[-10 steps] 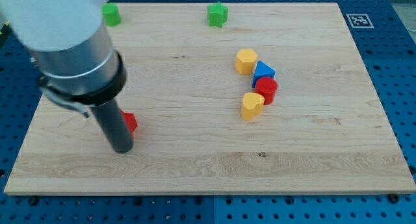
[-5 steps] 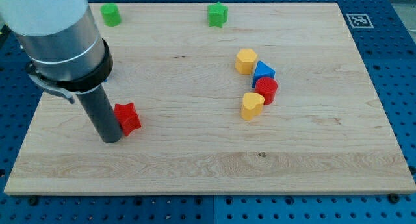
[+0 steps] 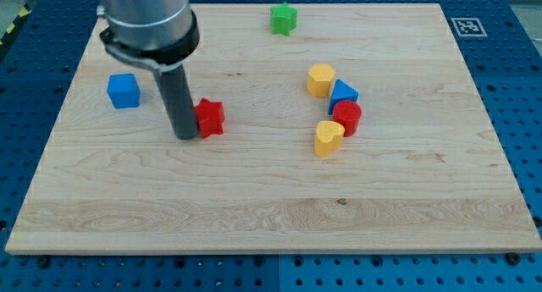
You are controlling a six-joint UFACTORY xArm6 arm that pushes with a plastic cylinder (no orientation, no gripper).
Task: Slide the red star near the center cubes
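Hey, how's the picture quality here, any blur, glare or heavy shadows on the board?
Camera view: lighting is even and soft, with no glare on the wooden board. The red star and the centre blocks look sharp, casting only faint shadows. My tip sits just to the view's left of the star. The arm's grey upper part is large, close and slightly soft.

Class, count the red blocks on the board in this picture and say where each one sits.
2. The red star sits left of centre, touching my tip; the red cylinder is in the cluster right of centre. The arm might hide others.
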